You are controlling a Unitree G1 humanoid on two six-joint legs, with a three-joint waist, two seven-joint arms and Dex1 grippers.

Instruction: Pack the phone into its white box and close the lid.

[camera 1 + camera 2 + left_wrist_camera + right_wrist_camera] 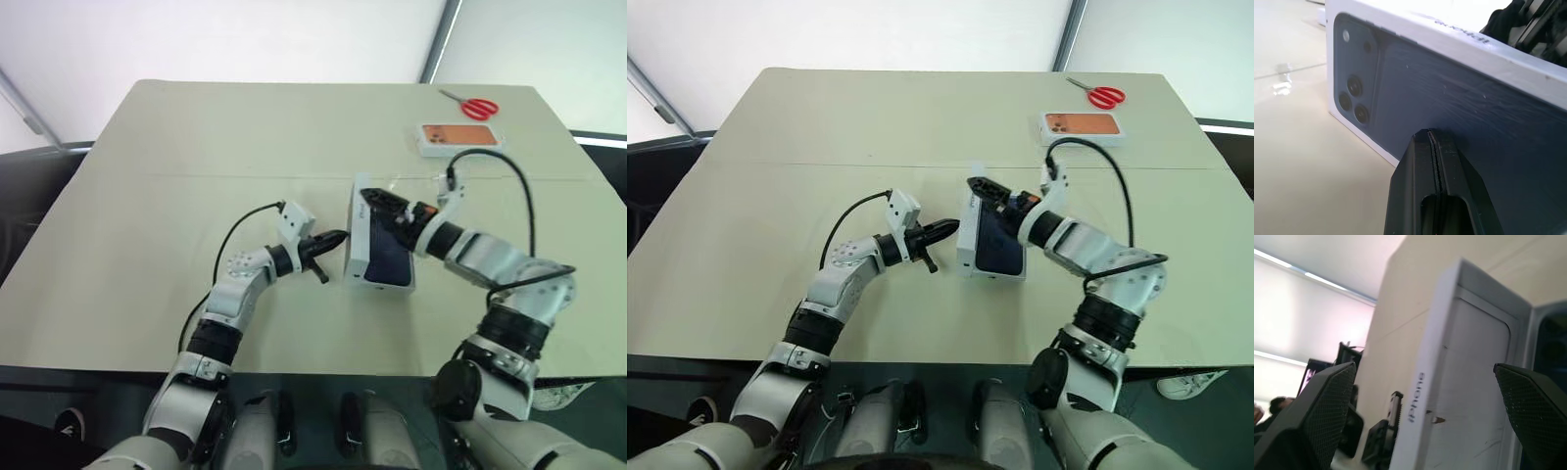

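Left end effector [333,238], clenched, presses your lid [384,257].
Right end effector [384,208] spread wide, straddling its far edge.

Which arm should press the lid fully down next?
Left, likely. The left gripper, jaws shut, sits right at the lid, which is tilted on the table. The right gripper has its jaws open.

White lid [380,250] with dark blue phone picture; red scissors [478,106].
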